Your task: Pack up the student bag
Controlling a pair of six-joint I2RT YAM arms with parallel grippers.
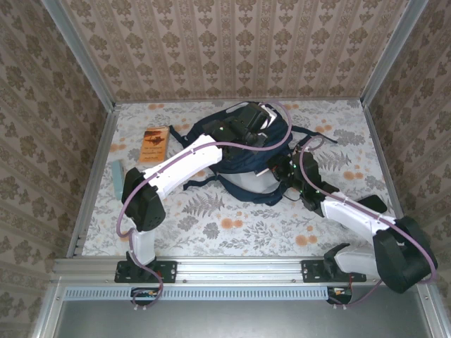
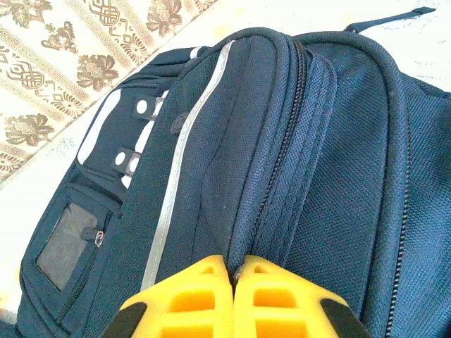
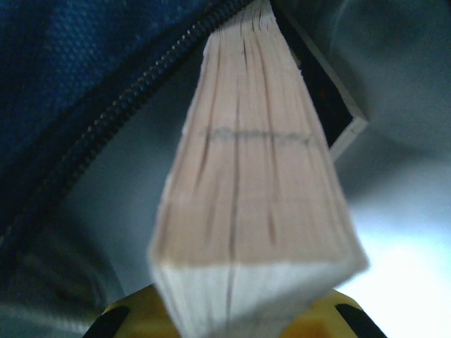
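The student bag (image 1: 243, 165), a big navy backpack with thin white stripes, lies mid-table with its light inside facing the near edge. My left gripper (image 2: 239, 271) is shut, its yellow fingers (image 2: 190, 296) pinching a fold of the bag's fabric (image 2: 282, 155) beside the zip; from above it sits on the bag's far end (image 1: 255, 116). My right gripper (image 3: 232, 327) is shut on a thick book (image 3: 254, 176) with its pale page edges toward the camera. The book's far end points into the bag's mouth past the zip teeth (image 3: 106, 120). From above this gripper (image 1: 285, 171) is at the bag's right rim.
An orange-brown book (image 1: 153, 144) lies flat left of the bag, and a thin teal object (image 1: 117, 176) sits nearer the left wall. A dark flat item with a white edge (image 3: 338, 120) is inside the bag beside the held book. Bag straps (image 1: 320, 137) trail to the right.
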